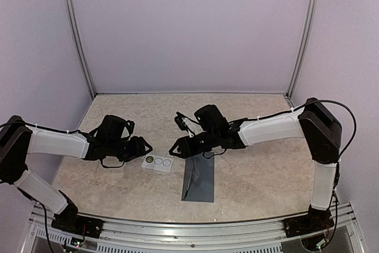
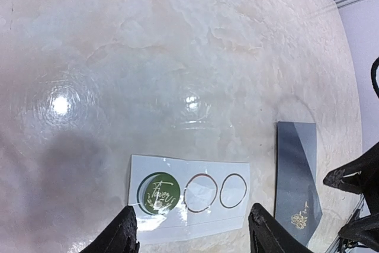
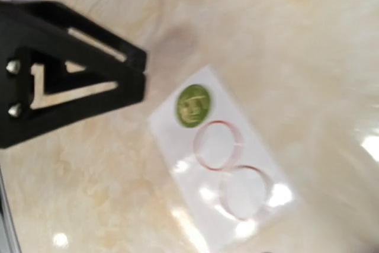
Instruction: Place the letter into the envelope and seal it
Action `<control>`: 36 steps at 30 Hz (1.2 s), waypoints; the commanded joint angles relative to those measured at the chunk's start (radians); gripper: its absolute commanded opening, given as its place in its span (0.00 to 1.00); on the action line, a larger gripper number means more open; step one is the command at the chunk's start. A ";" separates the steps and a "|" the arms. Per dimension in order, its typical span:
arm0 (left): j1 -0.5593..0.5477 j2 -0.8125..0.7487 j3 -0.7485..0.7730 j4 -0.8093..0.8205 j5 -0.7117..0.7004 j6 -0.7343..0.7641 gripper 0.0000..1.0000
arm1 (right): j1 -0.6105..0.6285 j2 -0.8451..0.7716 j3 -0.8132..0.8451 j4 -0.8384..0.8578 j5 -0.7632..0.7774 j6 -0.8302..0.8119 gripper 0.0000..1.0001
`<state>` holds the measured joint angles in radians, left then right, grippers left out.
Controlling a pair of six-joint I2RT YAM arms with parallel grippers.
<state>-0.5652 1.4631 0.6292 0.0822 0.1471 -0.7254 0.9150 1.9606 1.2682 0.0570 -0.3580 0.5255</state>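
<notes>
Hanging low over the table (image 1: 266, 176), the left gripper (image 2: 192, 220) is holding its two black fingers (image 2: 121, 235) wide apart. Nothing is between them. The white sticker strip (image 2: 189, 197) is lying flat just under them, with one green sticker (image 2: 159, 192) on it and two empty rings beside that.

The envelope (image 2: 296, 176) is lying to the right of this gripper, past the strip. It is near the strip but not touching it.

The right gripper (image 1: 176, 146) is reaching in from the other side and facing the left one across the strip. Seen from the left wrist, its dark fingers (image 2: 346, 176) are standing apart and are not holding anything. It is floating near the far end of the envelope and a little to the left of it.

The envelope is resting flat on the table with its long side running from near to far, a bit slanted. Its near end is coming close to the metal rail (image 1: 195, 229) at the front edge. A lot of table top is showing behind both grippers, all the way to the back wall (image 1: 189, 28), and more is showing to the right of the envelope.

The envelope is long and dark blue-grey. A slanted fold line is running across it, and a small gold mark (image 2: 299, 220) is shining about level with the strip.
</notes>
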 commanded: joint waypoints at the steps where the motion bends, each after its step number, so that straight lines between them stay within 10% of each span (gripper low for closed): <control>1: 0.014 0.001 -0.008 -0.001 0.012 0.017 0.58 | 0.036 0.108 0.119 -0.045 -0.080 -0.056 0.41; 36: 0.021 0.213 0.043 0.069 0.042 0.046 0.31 | 0.026 0.392 0.277 -0.075 -0.124 -0.015 0.26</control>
<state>-0.5514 1.6421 0.6575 0.1474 0.1982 -0.6979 0.9466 2.3207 1.5623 0.0280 -0.4957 0.5030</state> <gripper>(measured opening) 0.331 0.260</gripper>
